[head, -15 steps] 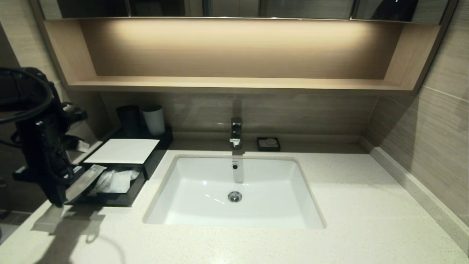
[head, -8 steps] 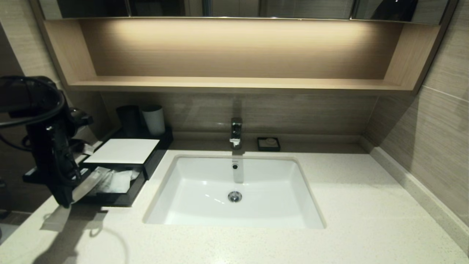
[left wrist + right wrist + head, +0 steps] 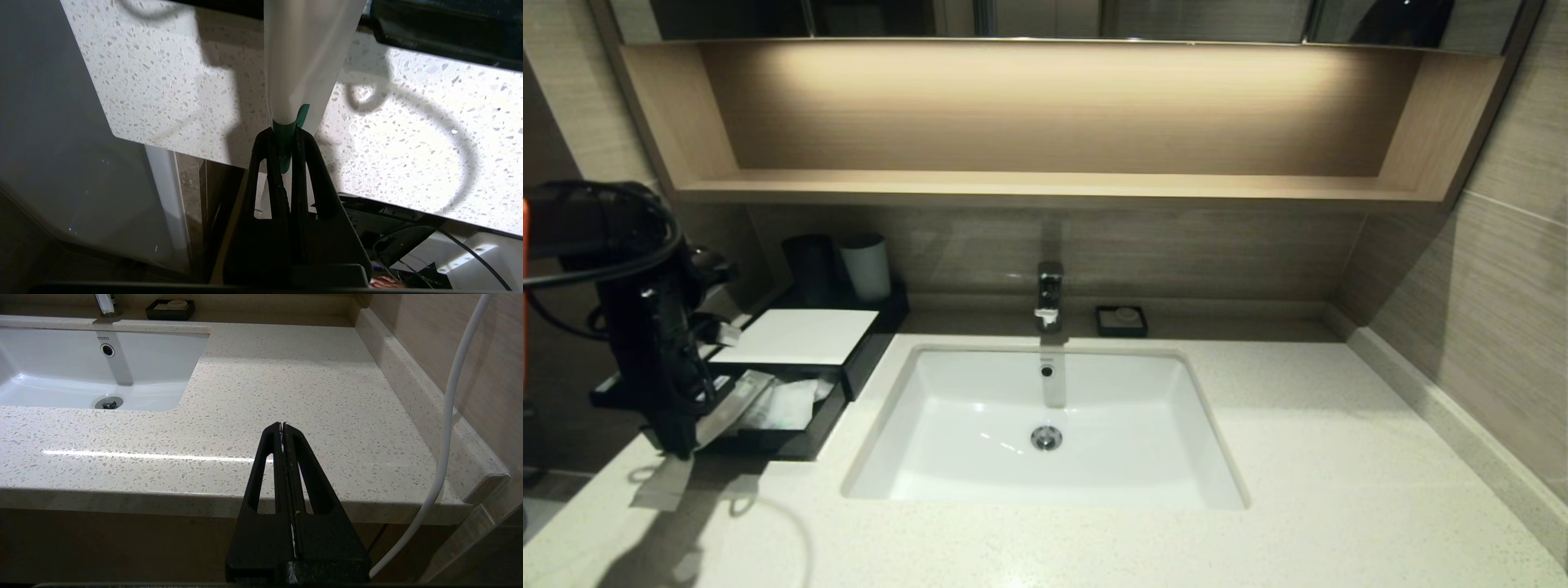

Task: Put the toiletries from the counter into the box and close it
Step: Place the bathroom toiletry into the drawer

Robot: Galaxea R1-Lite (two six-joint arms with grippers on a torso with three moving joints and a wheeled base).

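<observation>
I count one black box [image 3: 792, 441] on my desk [image 3: 1258, 457], and in it at least two pale sachets [image 3: 788, 404], though I cannot separate them surely. One more sachet [image 3: 304, 53] hangs pinched in my left end effector [image 3: 284, 136]. Behind the box stand two cups [image 3: 866, 265], one dark, one white. There is one sink [image 3: 1045, 425], one tap [image 3: 1049, 294] and one soap dish [image 3: 1121, 320]. My right end effector [image 3: 282, 425] carries nothing, its tips pressed together.

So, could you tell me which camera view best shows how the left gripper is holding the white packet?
The left wrist view: the left gripper is shut on the white packet by its green end. The head view shows the packet slanting over the open black box, the grip hidden. The right wrist view shows no packet.
</observation>
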